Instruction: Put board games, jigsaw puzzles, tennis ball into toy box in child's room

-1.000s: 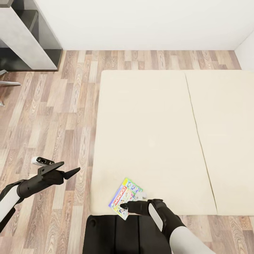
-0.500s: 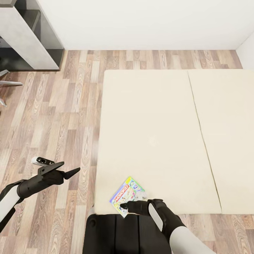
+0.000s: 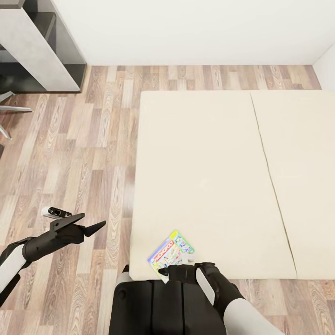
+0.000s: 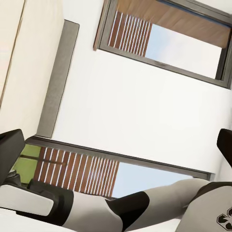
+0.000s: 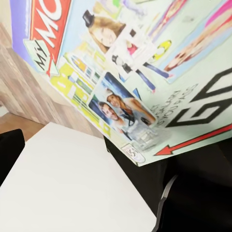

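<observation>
Compared with a second ago, our whole head view has slid: the bed [image 3: 209,181] and the shelf unit [image 3: 39,46] now sit further toward 3 o'clock in the picture, so the camera moved rather than the furniture, while both arms keep the same places in the view. We see the Monopoly box [image 3: 170,253] lying tilted at the bed's near corner, at about 6 o'clock in our head view, its lower edge at the mattress edge. Our right gripper [image 3: 164,272] is at that lower edge of the box; we cannot tell whether its fingers are closed on it, though the right wrist view shows the printed lid [image 5: 140,72] very close. Our left gripper [image 3: 90,222] hangs over the wood floor [image 3: 79,153] at 8 o'clock, well apart from the bed, fingers spread with nothing between them.
</observation>
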Tool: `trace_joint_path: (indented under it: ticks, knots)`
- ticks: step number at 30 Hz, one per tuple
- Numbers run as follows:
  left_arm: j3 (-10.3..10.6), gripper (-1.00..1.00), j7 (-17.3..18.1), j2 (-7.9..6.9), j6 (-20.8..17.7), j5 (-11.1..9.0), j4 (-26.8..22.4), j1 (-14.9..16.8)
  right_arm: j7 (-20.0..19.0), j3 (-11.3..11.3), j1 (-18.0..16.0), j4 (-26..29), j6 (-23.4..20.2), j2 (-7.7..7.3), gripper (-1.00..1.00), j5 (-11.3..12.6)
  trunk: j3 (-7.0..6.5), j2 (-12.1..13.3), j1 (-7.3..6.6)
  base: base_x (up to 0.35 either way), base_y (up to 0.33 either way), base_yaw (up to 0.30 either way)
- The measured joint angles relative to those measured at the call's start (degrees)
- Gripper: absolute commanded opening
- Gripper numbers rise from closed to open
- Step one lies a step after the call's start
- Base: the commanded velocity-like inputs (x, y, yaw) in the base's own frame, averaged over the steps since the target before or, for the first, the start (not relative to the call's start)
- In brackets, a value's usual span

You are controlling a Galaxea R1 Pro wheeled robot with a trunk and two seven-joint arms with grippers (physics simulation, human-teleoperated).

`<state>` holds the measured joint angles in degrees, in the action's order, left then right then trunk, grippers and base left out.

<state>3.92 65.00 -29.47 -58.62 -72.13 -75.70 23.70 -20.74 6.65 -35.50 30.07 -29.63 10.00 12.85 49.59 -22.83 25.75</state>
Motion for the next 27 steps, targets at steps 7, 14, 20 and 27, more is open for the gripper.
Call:
trace_joint_path:
  ticks: [7,14,20,27]
  knots:
    - [0.0,1.0,0.0,0.0,0.0,0.0,0.0,0.0,0.0,0.0,0.0,0.0,0.0,0.0,1.0,0.0,0.0,0.0,0.0,0.0,0.006,0.0]
    - [0.0,1.0,0.0,0.0,0.0,0.0,0.0,0.0,0.0,0.0,0.0,0.0,0.0,0.0,1.0,0.0,0.0,0.0,0.0,0.0,0.0,0.0]
    - [0.0,1.0,0.0,0.0,0.0,0.0,0.0,0.0,0.0,0.0,0.0,0.0,0.0,0.0,1.0,0.0,0.0,0.0,0.0,0.0,0.051,0.0]
    - [0.0,1.0,0.0,0.0,0.0,0.0,0.0,0.0,0.0,0.0,0.0,0.0,0.0,0.0,1.0,0.0,0.0,0.0,0.0,0.0,0.091,0.0]
